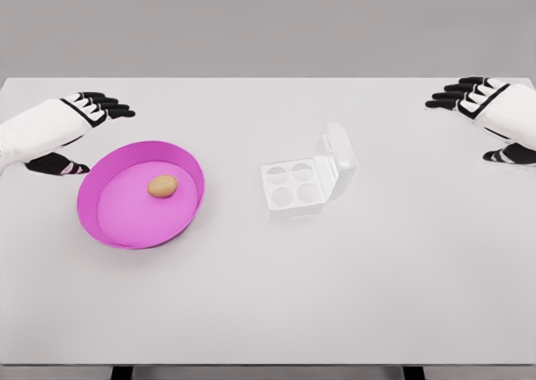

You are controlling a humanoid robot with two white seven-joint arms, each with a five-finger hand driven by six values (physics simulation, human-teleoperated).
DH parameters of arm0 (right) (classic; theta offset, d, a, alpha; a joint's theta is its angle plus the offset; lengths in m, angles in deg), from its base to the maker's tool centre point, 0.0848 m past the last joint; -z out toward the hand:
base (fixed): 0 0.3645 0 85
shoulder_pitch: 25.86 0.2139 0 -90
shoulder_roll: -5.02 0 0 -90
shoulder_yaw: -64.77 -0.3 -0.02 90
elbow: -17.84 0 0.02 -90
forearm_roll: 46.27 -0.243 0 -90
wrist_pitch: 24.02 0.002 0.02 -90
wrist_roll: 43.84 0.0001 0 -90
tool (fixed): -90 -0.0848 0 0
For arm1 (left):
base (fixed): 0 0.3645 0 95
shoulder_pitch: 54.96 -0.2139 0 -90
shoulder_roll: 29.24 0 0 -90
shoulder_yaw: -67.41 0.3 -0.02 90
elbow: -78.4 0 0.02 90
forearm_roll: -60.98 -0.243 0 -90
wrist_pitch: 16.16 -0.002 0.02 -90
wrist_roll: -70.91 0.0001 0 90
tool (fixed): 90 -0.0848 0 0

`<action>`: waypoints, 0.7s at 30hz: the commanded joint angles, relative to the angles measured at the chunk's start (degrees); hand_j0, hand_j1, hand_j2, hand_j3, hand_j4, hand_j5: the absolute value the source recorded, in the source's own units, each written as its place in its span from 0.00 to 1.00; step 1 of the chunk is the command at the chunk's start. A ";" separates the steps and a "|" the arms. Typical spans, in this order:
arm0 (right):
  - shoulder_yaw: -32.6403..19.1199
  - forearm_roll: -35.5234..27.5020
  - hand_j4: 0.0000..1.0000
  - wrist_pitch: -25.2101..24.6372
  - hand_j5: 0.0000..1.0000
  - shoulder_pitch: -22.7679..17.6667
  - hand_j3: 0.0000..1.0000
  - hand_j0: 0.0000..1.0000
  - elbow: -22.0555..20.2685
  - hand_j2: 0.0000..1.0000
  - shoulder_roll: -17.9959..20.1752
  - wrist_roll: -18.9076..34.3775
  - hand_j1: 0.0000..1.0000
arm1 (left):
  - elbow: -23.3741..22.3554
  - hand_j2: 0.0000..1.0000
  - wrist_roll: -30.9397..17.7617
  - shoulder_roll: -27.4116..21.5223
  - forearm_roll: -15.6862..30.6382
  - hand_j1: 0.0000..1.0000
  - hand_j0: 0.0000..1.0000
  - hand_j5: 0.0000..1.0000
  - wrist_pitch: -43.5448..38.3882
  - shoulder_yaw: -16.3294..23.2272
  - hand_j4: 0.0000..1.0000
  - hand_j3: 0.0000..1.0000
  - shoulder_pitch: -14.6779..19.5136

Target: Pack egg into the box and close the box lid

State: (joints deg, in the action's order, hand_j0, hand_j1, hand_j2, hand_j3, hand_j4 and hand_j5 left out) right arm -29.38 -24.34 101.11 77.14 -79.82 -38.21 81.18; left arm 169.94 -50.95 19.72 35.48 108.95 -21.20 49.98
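Both the left hand (84,116) and right hand (486,104) are hovering open and empty, so the egg (163,186) is risking rolling in the pink bowl (180,158) under a clumsy pinch, missing the box (306,183).

The left arm comes in from the left edge of the head view, its white forearm angled up and to the right, and the left hand (77,133) hangs with its black-tipped fingers (110,106) stretched out and slightly fanned, the thumb held lower and apart from them, gripping nothing. The right arm enters from the right edge in a mirrored pose: the right hand (486,116) points its extended fingers (452,95) toward the left, thumb spread below, palm loose and holding nothing. Both hands sit well apart from each other, at opposite sides of the view.
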 commanded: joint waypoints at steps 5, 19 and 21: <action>17.33 0.57 1.00 -0.13 1.00 7.92 1.00 1.00 9.24 1.00 -1.16 -0.02 1.00 | 0.57 0.99 -3.14 4.91 0.63 0.99 0.99 0.99 -0.12 3.27 0.99 0.99 4.75; 20.32 0.66 1.00 -0.13 1.00 7.74 1.00 1.00 14.34 1.00 -4.23 -0.02 1.00 | 1.80 0.95 -3.14 -2.64 11.35 0.95 0.95 0.95 -0.12 15.31 0.95 0.95 6.07; 20.32 0.66 1.00 -0.13 1.00 7.83 1.00 1.00 14.34 1.00 -4.23 -0.02 1.00 | 1.88 0.95 -3.14 -4.05 13.11 0.95 0.95 0.95 -0.12 15.66 0.95 0.95 6.07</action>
State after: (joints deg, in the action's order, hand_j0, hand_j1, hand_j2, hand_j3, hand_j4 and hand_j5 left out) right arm -9.08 -23.27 101.15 84.97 -65.90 -42.49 81.18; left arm 171.71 -54.12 18.24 45.33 108.93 -6.91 56.04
